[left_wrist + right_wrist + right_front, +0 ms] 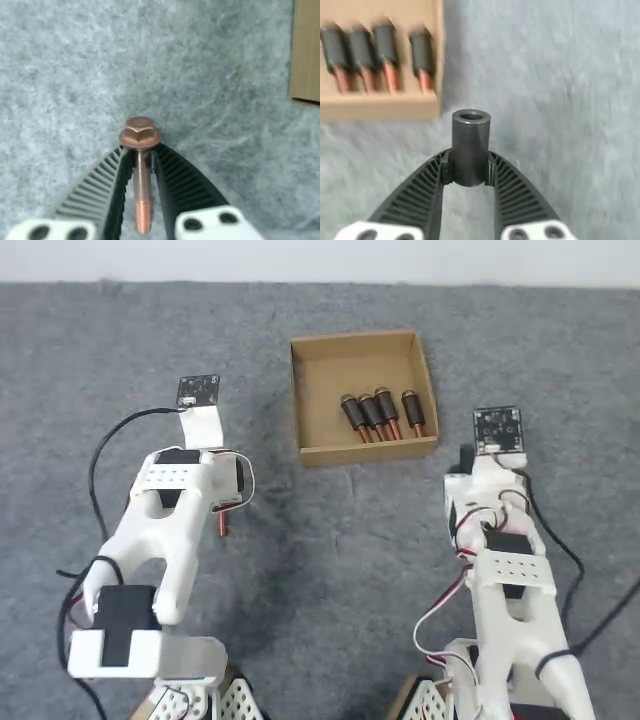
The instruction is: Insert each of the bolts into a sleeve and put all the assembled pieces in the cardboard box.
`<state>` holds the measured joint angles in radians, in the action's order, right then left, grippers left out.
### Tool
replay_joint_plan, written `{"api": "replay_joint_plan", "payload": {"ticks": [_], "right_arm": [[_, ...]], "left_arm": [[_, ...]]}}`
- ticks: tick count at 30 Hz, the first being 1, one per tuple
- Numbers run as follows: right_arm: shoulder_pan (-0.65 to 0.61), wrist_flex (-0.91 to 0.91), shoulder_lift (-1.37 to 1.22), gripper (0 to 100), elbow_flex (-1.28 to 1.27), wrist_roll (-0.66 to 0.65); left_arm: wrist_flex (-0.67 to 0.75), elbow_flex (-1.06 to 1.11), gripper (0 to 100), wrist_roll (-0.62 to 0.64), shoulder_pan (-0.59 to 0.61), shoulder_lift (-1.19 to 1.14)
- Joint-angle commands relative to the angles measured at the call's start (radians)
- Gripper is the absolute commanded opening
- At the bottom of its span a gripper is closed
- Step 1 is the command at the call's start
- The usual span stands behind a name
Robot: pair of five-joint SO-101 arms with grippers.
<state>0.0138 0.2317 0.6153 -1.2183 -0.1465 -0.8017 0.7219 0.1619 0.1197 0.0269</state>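
- While my left pincer (141, 152) is clamped on a copper bolt (140, 136), its two ribbed fingers press the shank from either side just under the hex head, and the threaded end points back towards my wrist
- That bolt is held over the grey carpet (330, 570) on the left side of the scene, nearer than the cardboard box (366, 452); from above, a bit of its copper shank peeks out beside my left arm (165, 530)
- My right pincer (468, 162) is closed around a black sleeve (470, 142), gripping the end closer to my wrist, so the open bore at the other end is free
- The sleeve is held over the carpet on the right side of the scene, just near of the box's near right corner, and not touching the box as far as I can judge
- Bolt and sleeve are well apart, one in each pincer, with bare carpet between them
- The box sits towards the far middle of the carpet, between my left arm and my right arm (505, 560), with its top open
- Four assembled pieces (385, 405) lie side by side in the right half of the box, dark sleeves towards the far wall and copper shanks pointing at the near wall
- Three of them are bunched together and the fourth lies a little apart to the right
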Motion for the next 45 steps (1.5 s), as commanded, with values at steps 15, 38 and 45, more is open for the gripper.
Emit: {"api": "replay_joint_plan", "payload": {"ticks": [15, 38, 45], "right_arm": [[-0.067, -0.900, -0.375, 0.7, 0.107, -0.002], [-0.550, -1.712, -0.788, 0.7, -0.055, 0.101], [-0.627, -1.813, -0.716, 0.7, -0.253, 0.118]], "left_arm": [[0.021, -0.005, 1, -0.018, 0.000, 0.077], [0.026, -0.007, 1, -0.095, 0.006, 0.080], [0.026, -0.007, 1, -0.095, 0.006, 0.080]]}}
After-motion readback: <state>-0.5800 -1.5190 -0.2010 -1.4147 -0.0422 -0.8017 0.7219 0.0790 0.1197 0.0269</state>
